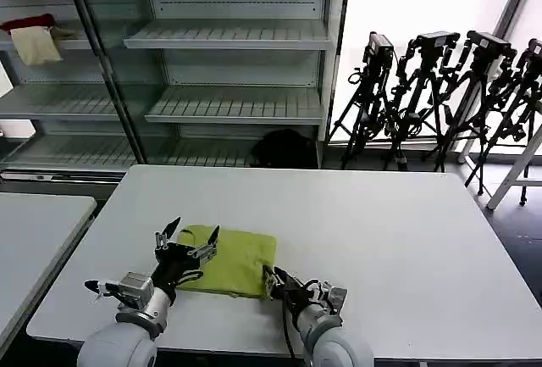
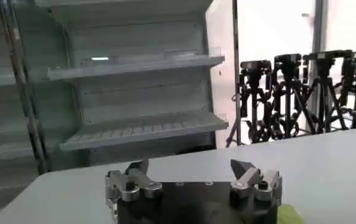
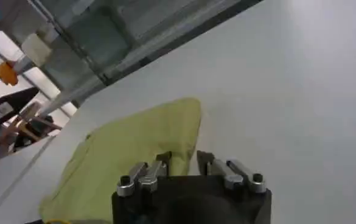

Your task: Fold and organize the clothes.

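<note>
A robotics lab or test room: behind the white table (image 1: 381,248) stand bare metal shelving (image 1: 229,70) and, beside it, a row of camera tripods (image 1: 440,96).

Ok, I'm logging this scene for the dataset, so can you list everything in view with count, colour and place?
T-shirt: one, lime-green, folded, near edge of the table between the grippers.
Table: one, white, in front of the robot.
Side table: one, white, to the robot's left.
Shelves: grey-white racks behind the table.
Red cloth: one, on a far-left shelf.
Cream cloth: one, hanging under the red one.
Tripods: several, black, by the window at far right.
Dark bag: one, black, floor under the shelves.
Left gripper: open, above the shirt's left end.
Right gripper: closing, at the shirt's right corner.
</note>
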`<action>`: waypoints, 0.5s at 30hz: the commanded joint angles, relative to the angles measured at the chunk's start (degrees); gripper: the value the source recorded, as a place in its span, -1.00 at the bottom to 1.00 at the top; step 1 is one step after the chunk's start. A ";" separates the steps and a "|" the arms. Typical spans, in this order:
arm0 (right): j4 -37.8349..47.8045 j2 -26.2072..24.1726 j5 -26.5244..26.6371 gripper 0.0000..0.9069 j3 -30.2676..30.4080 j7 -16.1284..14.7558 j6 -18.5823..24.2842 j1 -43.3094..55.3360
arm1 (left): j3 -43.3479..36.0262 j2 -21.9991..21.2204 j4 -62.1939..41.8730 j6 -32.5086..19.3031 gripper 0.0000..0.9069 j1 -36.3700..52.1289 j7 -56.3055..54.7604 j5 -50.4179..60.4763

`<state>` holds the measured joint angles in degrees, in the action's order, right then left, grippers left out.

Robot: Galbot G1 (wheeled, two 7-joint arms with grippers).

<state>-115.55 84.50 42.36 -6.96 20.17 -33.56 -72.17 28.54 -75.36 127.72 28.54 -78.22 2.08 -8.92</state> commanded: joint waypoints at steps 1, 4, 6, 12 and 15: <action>1.82 1.40 0.42 -1.00 1.18 1.15 -0.11 0.83 | 1.20 -0.14 0.98 -0.04 1.00 -0.92 -0.60 -0.59; 1.40 1.09 0.35 -1.00 0.61 0.68 -0.04 0.64 | 1.21 -0.24 1.04 -0.16 1.00 -1.25 -0.92 -0.58; 0.88 0.98 0.36 -1.00 0.01 0.44 0.00 0.55 | 1.14 -0.33 1.00 -0.24 1.00 -1.35 -1.05 -0.51; -2.86 -0.93 1.35 -1.00 -4.25 0.43 0.02 0.16 | 0.83 -0.57 0.98 -0.45 1.00 -1.39 -1.16 -0.34; -4.60 -2.98 2.67 -1.00 -7.05 -0.10 -0.02 0.08 | 0.67 -0.47 0.88 -1.11 1.00 -1.51 -0.91 -0.07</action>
<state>-116.55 84.04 43.29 -8.88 20.32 -33.54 -72.22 29.10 -75.88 128.48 27.97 -79.53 1.08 -9.10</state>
